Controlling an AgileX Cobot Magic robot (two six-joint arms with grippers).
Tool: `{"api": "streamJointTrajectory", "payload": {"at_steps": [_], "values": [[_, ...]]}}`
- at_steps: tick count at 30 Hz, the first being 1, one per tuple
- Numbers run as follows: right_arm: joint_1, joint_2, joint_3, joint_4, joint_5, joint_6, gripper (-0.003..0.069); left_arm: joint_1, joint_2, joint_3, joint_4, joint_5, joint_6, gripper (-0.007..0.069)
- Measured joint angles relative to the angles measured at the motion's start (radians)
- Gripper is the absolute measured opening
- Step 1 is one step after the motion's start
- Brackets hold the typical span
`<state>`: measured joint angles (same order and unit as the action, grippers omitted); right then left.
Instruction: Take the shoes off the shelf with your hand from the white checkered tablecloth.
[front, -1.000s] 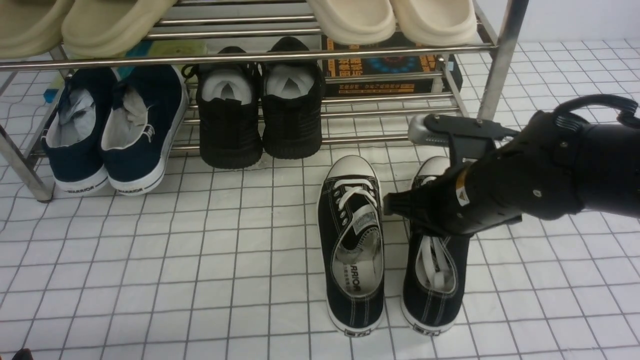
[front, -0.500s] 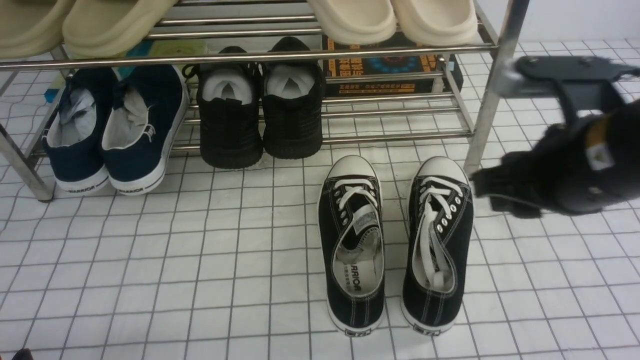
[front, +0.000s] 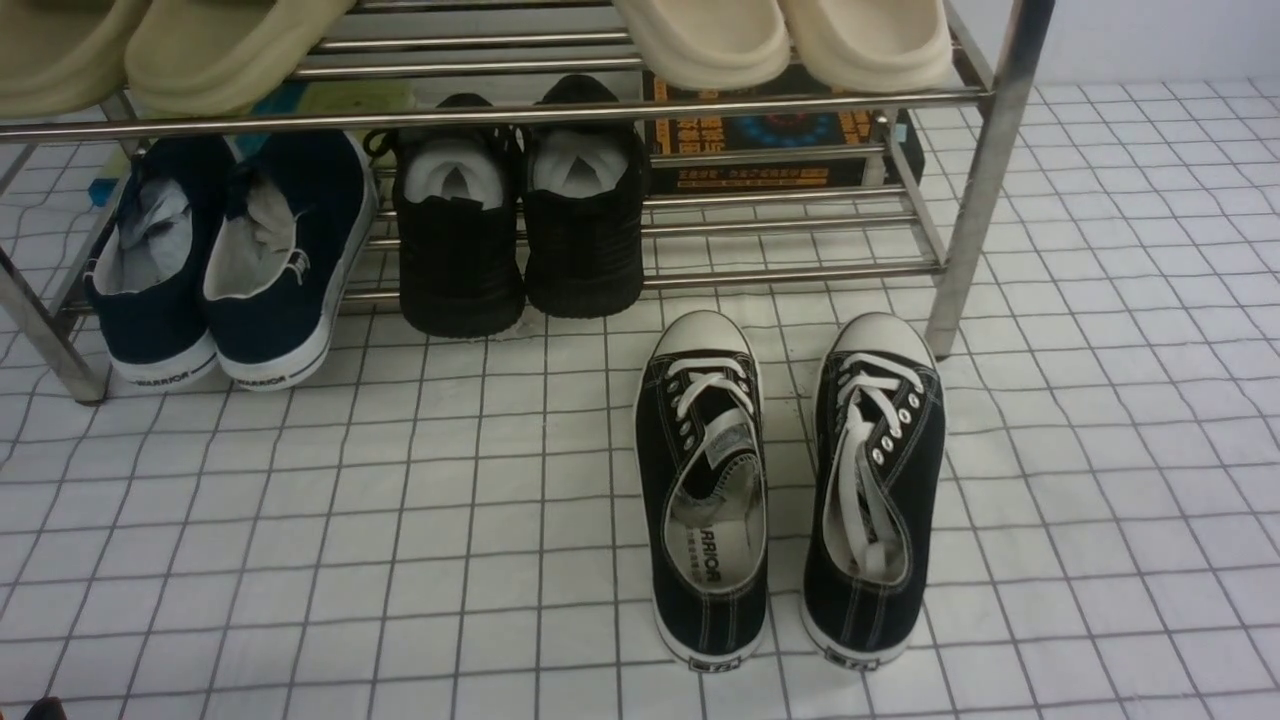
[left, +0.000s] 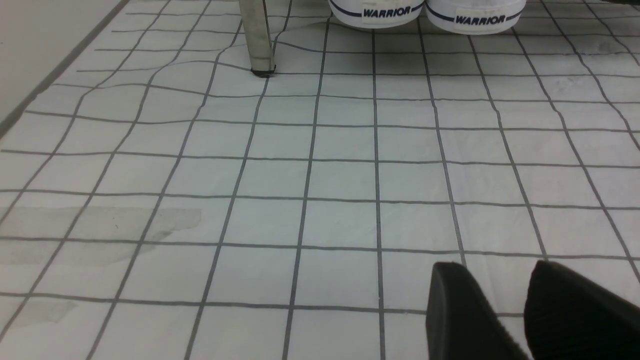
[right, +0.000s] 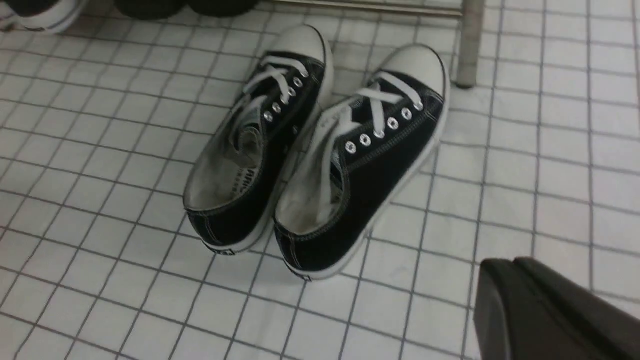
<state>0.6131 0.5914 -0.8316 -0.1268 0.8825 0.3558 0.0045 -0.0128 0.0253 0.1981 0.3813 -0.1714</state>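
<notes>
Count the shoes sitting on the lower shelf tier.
4. A navy pair at the left end of the shelf, heels overhanging; an all-black pair beside it, mid-shelf. The laced black sneakers are on the cloth, not counted.

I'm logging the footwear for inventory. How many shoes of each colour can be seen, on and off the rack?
Black canvas sneakers with white laces, on the cloth: 2
Navy slip-ons, lower tier: 2
All-black knit shoes, lower tier: 2
Beige slippers, upper tier: 4
Total: 10
</notes>
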Motion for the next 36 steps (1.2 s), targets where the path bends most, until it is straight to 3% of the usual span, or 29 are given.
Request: {"api": "streamJointTrajectory", "payload": {"at_steps": [7,11,31,34,36], "values": [[0.000,-0.012,0.287,0.046,-0.442,-0.111,-0.0016,0.000,0.000,0.000,0.000,0.000,0.000,0.0240],[0.000,-0.012,0.316,0.047,-0.549,-0.115,-0.0016,0.000,0.000,0.000,0.000,0.000,0.000,0.0240],[0.000,-0.012,0.317,0.074,-0.571,-0.127,-0.0004,0.000,0.000,0.000,0.000,0.000,0.000,0.0240],[0.000,-0.016,0.318,0.111,-0.571,-0.178,-0.0002,0.000,0.000,0.000,0.000,0.000,0.000,0.0240],[-0.019,-0.053,0.347,0.171,-0.574,-0.312,0.0000,0.000,0.000,0.000,0.000,0.000,0.000,0.0240]]}}
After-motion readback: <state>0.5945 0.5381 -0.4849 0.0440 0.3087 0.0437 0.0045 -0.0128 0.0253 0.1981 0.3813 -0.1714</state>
